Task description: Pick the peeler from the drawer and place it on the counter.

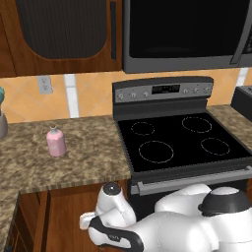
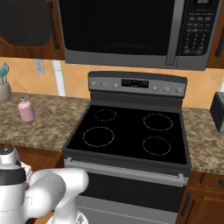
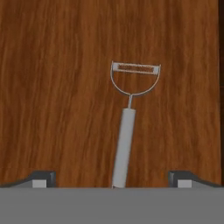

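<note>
Peeler position: the peeler (image 3: 127,127) lies flat on the reddish-brown wooden floor of the drawer (image 3: 52,87), seen in the hand view directly ahead of the gripper (image 3: 112,178).
Long axis: handle runs nearly straight up the hand view, leaning slightly right; loop head with its blade bar at the far end, handle butt at the near end.
Relation to the hand: handle butt sits about midway between the two finger tips, so the fingers straddle the handle across its thin side.
Hand state: spread wide, one tip at each lower corner of the view, nothing between them but the handle end; not touching it, as far as this angle shows.
Height above drawer: hard to judge from the hand view; probably close.
Destination: the counter (image 1: 74,157) left of the stovetop (image 1: 177,140); a pink bottle (image 1: 55,141) stands on it.
Next move, judged: descend straight, close across the handle.
</note>
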Controlling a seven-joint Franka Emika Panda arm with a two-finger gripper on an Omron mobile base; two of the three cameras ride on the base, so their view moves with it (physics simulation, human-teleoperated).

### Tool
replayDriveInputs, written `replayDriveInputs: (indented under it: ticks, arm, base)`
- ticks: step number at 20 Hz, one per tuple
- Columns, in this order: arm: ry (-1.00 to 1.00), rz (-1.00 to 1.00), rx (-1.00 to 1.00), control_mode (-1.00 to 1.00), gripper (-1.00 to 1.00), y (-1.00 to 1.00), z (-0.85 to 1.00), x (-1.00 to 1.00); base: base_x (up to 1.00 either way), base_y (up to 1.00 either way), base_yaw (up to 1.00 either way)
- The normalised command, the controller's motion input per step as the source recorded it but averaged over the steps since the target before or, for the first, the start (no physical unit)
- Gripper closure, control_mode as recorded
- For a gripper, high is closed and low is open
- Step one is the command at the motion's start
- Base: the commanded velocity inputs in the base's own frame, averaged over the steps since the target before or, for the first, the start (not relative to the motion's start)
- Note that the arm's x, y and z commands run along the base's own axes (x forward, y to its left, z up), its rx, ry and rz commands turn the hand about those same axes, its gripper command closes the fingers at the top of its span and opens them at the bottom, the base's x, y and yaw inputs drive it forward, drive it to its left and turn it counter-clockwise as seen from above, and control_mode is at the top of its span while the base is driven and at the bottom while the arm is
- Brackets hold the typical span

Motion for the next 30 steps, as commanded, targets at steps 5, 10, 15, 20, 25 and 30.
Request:
replayDriveInputs:
  ticks: [5,10,15,20,25,30]
  arm:
    - [0.0,0.0,0.0,-1.0,-1.0,-0.22,-0.38,0.0]
    - [0.0,0.0,0.0,-1.0,-1.0,0.0,-0.14,0.0]
    - [0.0,0.0,-0.02,-1.0,-1.0,0.11,-0.25,0.16]
    - [0.0,0.0,-0.04,-1.0,-1.0,0.24,-0.42,0.1]
    - [0.0,0.0,0.0,-1.0,-1.0,0.02,-0.38,0.01]
    - [0.0,0.0,0.0,-1.0,1.0,0.01,-0.29,0.0]
  base:
    - [0.0,0.0,0.0]
    - [0.0,0.0,0.0]
    - [0.0,0.0,0.0]
    - [0.0,0.0,0.0]
    - [0.0,0.0,0.0]
    - [0.0,0.0,0.0]
